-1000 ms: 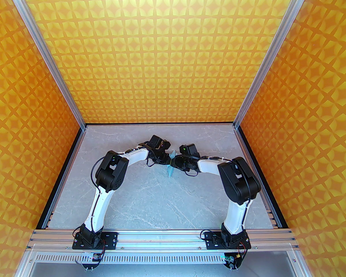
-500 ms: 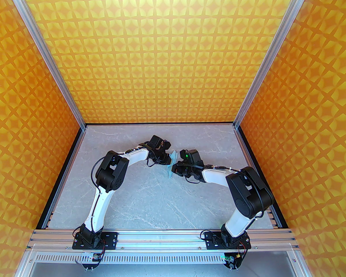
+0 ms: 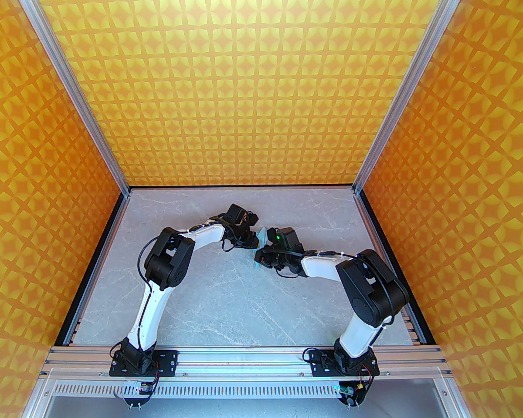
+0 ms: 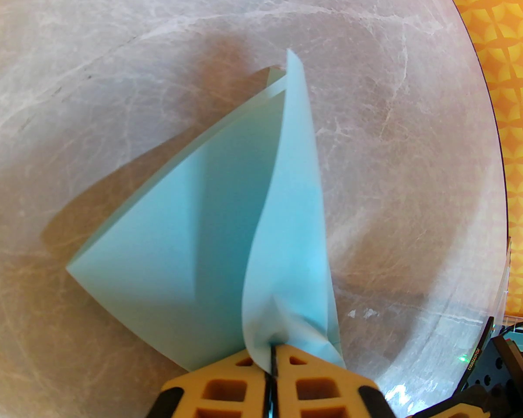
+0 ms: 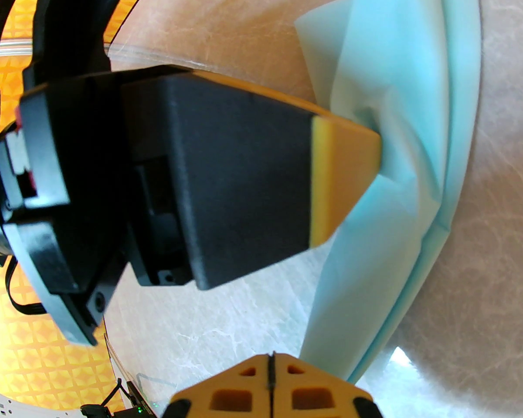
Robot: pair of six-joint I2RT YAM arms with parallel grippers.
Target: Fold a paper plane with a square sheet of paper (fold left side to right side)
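Mid bench (image 3: 200, 294) lies the square sheet of paper (image 4: 178, 242), already layered into a triangle, with one flap (image 4: 292, 216) raised. The left-to-right fold looks half done, crease not pressed. Left hand (image 4: 271, 355) pinches that flap tight; right hand (image 5: 270, 364) has fingers together, seemingly empty, just beside the paper.

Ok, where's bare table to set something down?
Bare table lies between the left arm and right arm, and along the back wall. It's crowded mid-table, where the left gripper pinches the square sheet of paper and the right gripper sits beside it.
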